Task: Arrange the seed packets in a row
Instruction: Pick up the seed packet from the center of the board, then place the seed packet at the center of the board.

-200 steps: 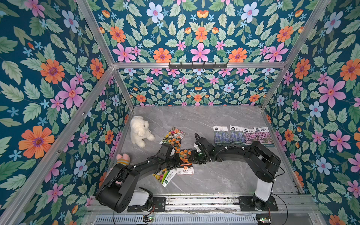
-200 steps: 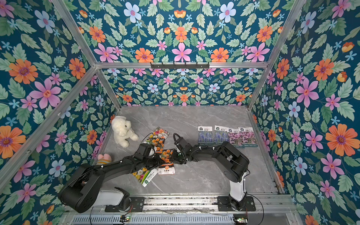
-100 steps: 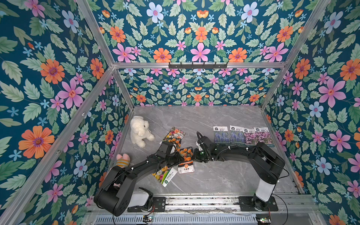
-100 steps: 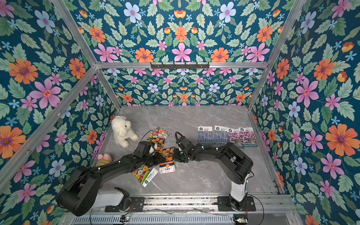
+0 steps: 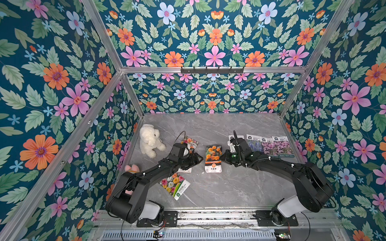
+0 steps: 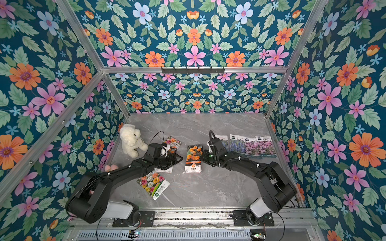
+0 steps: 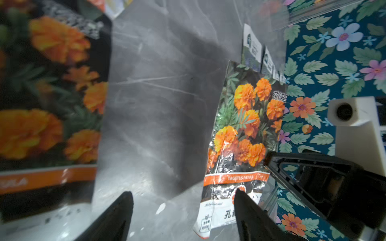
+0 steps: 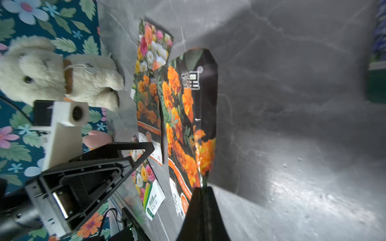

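In a top view, my left arm hides most of a second packet [image 5: 184,170] beside the marigold packet [image 5: 213,158]. Left wrist view: my left gripper [image 7: 182,194] gapes, empty, near that packet. Right wrist view: my right gripper [image 8: 200,188] clamps the marigold packet's edge.

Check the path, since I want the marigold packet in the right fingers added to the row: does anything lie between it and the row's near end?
Nothing visible does. The right gripper pinches the marigold packet, and the table between it and the lavender packet at the row's near end is bare in the wrist view.
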`<move>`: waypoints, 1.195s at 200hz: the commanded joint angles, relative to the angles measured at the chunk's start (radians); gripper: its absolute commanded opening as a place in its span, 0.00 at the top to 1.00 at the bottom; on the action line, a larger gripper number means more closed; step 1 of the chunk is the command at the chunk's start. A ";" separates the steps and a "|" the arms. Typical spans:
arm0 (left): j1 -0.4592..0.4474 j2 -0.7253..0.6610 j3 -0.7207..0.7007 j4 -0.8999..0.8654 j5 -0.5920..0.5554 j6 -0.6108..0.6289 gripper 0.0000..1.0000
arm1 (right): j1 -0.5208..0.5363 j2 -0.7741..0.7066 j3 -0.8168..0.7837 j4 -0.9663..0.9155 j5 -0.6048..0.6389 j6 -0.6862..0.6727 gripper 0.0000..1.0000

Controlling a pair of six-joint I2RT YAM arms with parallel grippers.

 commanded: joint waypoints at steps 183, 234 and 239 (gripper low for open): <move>0.001 0.361 0.254 0.317 0.208 0.016 1.00 | -0.239 0.054 0.076 -0.058 -0.154 -0.075 0.44; -0.003 0.493 0.398 0.245 0.149 0.047 1.00 | -0.360 -0.134 -0.025 -0.176 -0.052 -0.109 0.24; -0.004 0.506 0.414 0.238 0.142 0.047 1.00 | -0.365 -0.152 -0.034 -0.187 -0.045 -0.113 0.23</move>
